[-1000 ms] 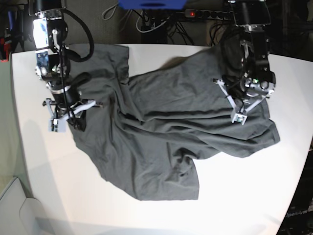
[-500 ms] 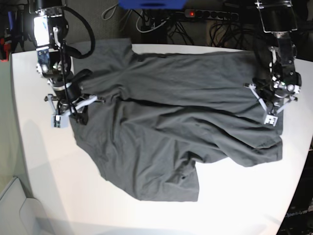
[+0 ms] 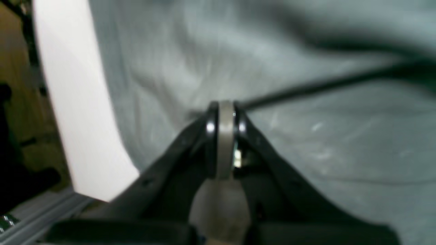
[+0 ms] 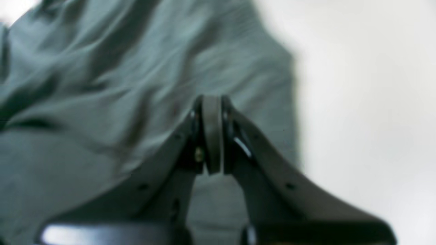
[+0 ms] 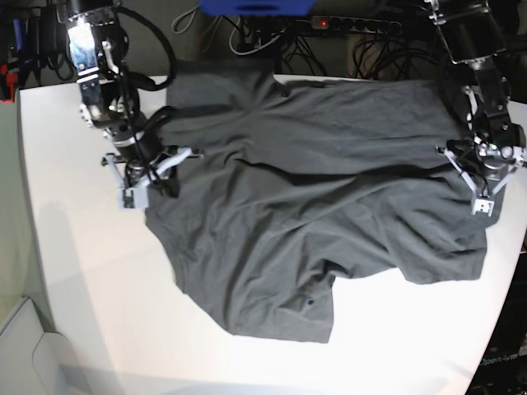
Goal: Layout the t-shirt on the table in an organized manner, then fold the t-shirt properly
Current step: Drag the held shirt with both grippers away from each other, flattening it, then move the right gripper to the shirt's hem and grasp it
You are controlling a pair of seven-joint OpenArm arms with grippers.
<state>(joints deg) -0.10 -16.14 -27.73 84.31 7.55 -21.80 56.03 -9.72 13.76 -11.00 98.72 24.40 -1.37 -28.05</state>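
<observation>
From the base view I see the t-shirt (image 5: 305, 197) spread wide across the white counter (image 5: 74, 271), reaching from my right arm's side to my left arm's side. Its far edge runs along the back of the counter, and a lower part of the cloth trails toward the front edge with a notch in the hem. The fabric is wrinkled, with long creases running across the middle.

My left end effector (image 5: 482, 185) sits at the far side edge of the shirt, near the counter's rim. In the left wrist view (image 3: 223, 114) its jaws are pressed together, and grey cloth fills the frame right up to the tips; a taut crease runs away from them, so it looks clamped on the t-shirt (image 3: 306, 136), though blur hides the pinch itself.

My right end effector (image 5: 142, 177) is at the opposite edge of the shirt. Its wrist view (image 4: 211, 105) shows the jaws together over the t-shirt (image 4: 102, 85), with bare counter (image 4: 368, 102) beside the cloth's edge
</observation>
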